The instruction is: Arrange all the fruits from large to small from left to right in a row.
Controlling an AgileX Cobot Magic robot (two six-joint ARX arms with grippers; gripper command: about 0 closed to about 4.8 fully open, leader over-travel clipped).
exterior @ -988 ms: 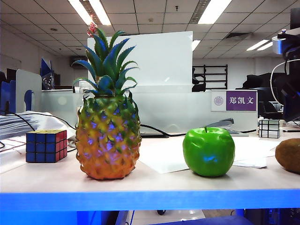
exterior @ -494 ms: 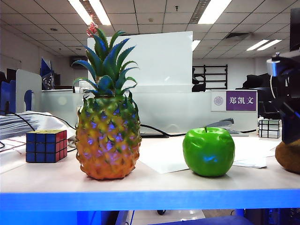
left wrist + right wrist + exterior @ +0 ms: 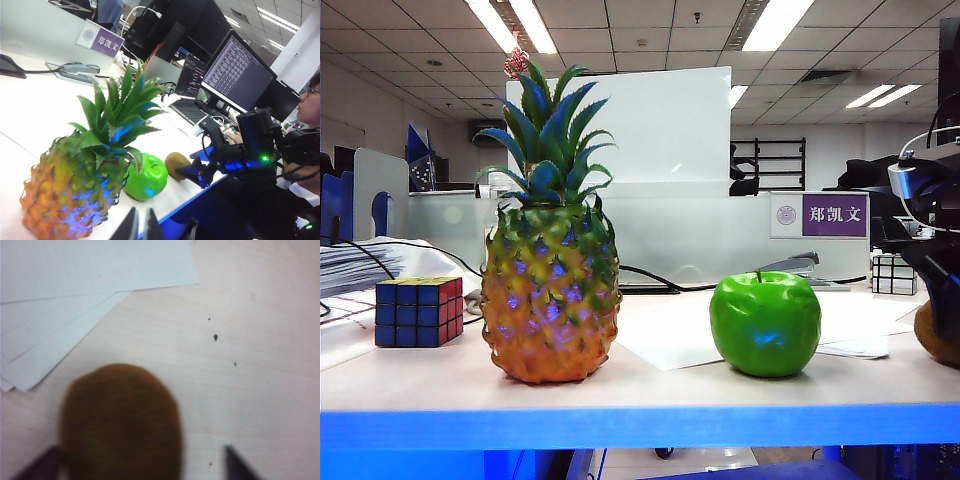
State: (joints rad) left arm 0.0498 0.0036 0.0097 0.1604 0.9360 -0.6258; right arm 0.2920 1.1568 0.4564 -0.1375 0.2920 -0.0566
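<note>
Over the kiwi (image 3: pixel 121 422) at the table's right end: my right gripper (image 3: pixel 140 462), jaws spread wide, one finger (image 3: pixel 42 466) close by the fruit, the other (image 3: pixel 240 466) standing off; nothing grasped. Kiwi lies on the table (image 3: pixel 250 365), near loose paper sheets (image 3: pixel 75 285). My left gripper (image 3: pixel 137 227): only its tips show, close together, holding nothing I can see, near the pineapple (image 3: pixel 75 170). Leftward from the kiwi (image 3: pixel 940 335): green apple (image 3: pixel 765 323), upright; pineapple (image 3: pixel 551 300), upright; a puzzle cube (image 3: pixel 417 311) beyond it.
</note>
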